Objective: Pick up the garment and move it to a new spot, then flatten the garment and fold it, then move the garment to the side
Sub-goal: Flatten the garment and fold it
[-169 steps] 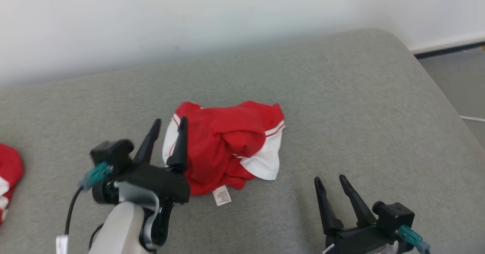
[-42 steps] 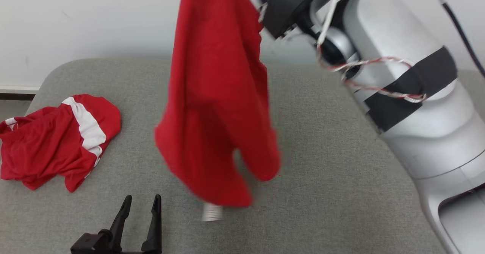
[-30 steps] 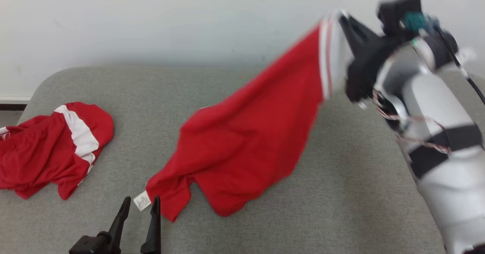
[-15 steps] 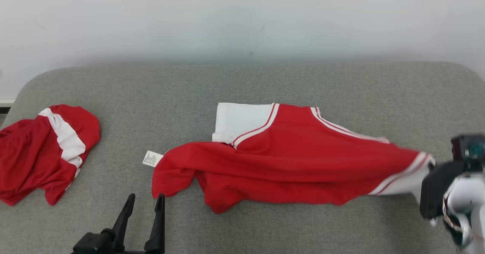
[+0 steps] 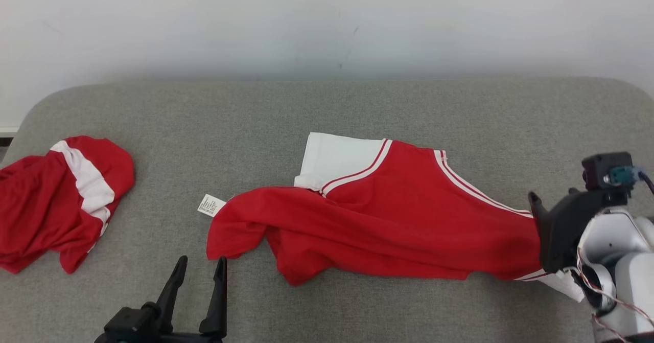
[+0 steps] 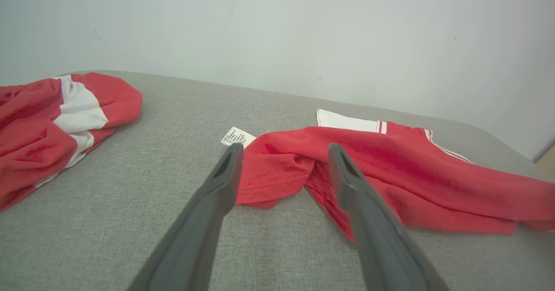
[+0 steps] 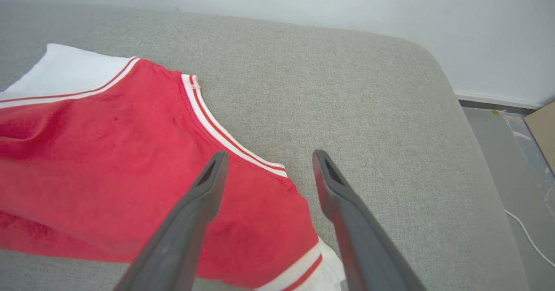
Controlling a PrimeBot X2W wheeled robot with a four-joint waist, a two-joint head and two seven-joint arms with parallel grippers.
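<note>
The shirt point(image 5: 388, 220) lay stretched across the middle of the couch point(image 5: 204, 118). It was rumpled, with its near edge rolled under and its left end bunched beside the label point(image 5: 210, 205). The right claw point(image 7: 269, 155) stood open over the shirt's right end, fingers spread and no cloth pinched between them. The left claw point(image 5: 202, 259), also open, hovered just short of the bunched left end.

Flattening looked like the risky part. A pinch on the rolled near edge could catch two layers at once, so the crease would stay in when the cloth was pulled out. The cloth looked thin and loose, so a shallow grip might slip. With the right fingers so close above the hem, a sideways move could snag and drag it. A second garment point(image 5: 56, 200) lay well apart at the far left, but a long leftward pull could run the two together.
</note>
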